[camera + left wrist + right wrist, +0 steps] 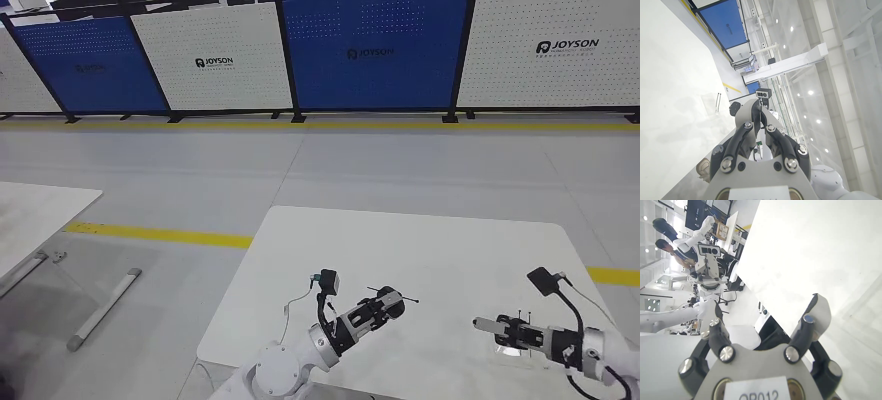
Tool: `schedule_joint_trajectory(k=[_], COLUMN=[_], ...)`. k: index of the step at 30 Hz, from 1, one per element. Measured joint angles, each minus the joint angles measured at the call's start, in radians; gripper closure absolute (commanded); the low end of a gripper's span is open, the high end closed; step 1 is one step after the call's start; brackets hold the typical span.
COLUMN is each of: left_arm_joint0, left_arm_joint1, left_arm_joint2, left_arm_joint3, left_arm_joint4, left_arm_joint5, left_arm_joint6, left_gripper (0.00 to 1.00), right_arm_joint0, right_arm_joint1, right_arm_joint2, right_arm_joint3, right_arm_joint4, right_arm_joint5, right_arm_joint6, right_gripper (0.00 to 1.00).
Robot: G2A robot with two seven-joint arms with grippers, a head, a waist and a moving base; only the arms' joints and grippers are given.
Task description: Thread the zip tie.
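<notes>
Left claw (392, 300) (759, 106) was clamped tight on a black zip tie (408, 298) (759, 121), and the strap stuck out both sides of the fingers above the table's (420, 250) near edge. Right claw (482, 324) (766, 306) was spread wide and held nothing, well apart from the left. Just by the right claw, spare ties (717, 102) lay on a clear tray (706, 106).
</notes>
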Motion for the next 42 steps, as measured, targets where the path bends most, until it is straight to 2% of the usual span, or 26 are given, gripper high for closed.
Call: schedule_joint_trajectory(k=[2, 6, 10, 14, 16, 28, 30, 33, 36, 38, 40, 42], left_arm_joint0=[0.000, 0.000, 0.000, 0.000, 0.000, 0.000, 0.000, 0.000, 0.000, 0.000, 0.000, 0.000], left_arm_joint1=[0.000, 0.000, 0.000, 0.000, 0.000, 0.000, 0.000, 0.000, 0.000, 0.000, 0.000, 0.000], left_arm_joint2=[0.000, 0.000, 0.000, 0.000, 0.000, 0.000, 0.000, 0.000, 0.000, 0.000, 0.000, 0.000], left_arm_joint3=[0.000, 0.000, 0.000, 0.000, 0.000, 0.000, 0.000, 0.000, 0.000, 0.000, 0.000, 0.000], left_arm_joint4=[0.000, 0.000, 0.000, 0.000, 0.000, 0.000, 0.000, 0.000, 0.000, 0.000, 0.000, 0.000], left_arm_joint5=[0.000, 0.000, 0.000, 0.000, 0.000, 0.000, 0.000, 0.000, 0.000, 0.000, 0.000, 0.000], left_arm_joint6=[0.000, 0.000, 0.000, 0.000, 0.000, 0.000, 0.000, 0.000, 0.000, 0.000, 0.000, 0.000], left_gripper=[1.00, 1.00, 1.00, 1.00, 1.00, 1.00, 1.00, 1.00, 1.00, 1.00, 1.00, 1.00], right_arm_joint0=[-0.001, -0.007, 0.026, 0.128, 0.176, 0.172, 0.166, 0.164, 0.181, 0.209, 0.264, 0.305], right_arm_joint1=[0.000, 0.004, 0.017, 0.024, 0.024, 0.024, 0.026, 0.034, 0.040, 0.043, 0.045, 0.046], right_arm_joint2=[0.002, 0.052, 0.076, 0.015, -0.010, -0.011, -0.012, -0.012, -0.042, -0.104, -0.178, -0.212], right_arm_joint3=[0.002, 0.016, 0.037, 0.109, 0.145, 0.141, 0.127, 0.085, 0.051, 0.064, 0.110, 0.133], right_arm_joint4=[-0.003, -0.027, -0.054, -0.139, -0.165, -0.172, -0.203, -0.287, -0.383, -0.422, -0.419, -0.377], right_arm_joint5=[0.001, 0.044, 0.093, 0.146, 0.160, 0.156, 0.150, 0.186, 0.233, 0.222, 0.211, 0.203], right_arm_joint6=[-0.006, -0.095, -0.002, 0.122, 0.148, 0.137, 0.117, 0.123, 0.162, 0.185, 0.185, 0.184], right_gripper=[0.00, 0.00, 0.00, 0.00, 0.00, 0.00, 0.00, 0.00, 0.00, 0.00, 0.00, 0.00])
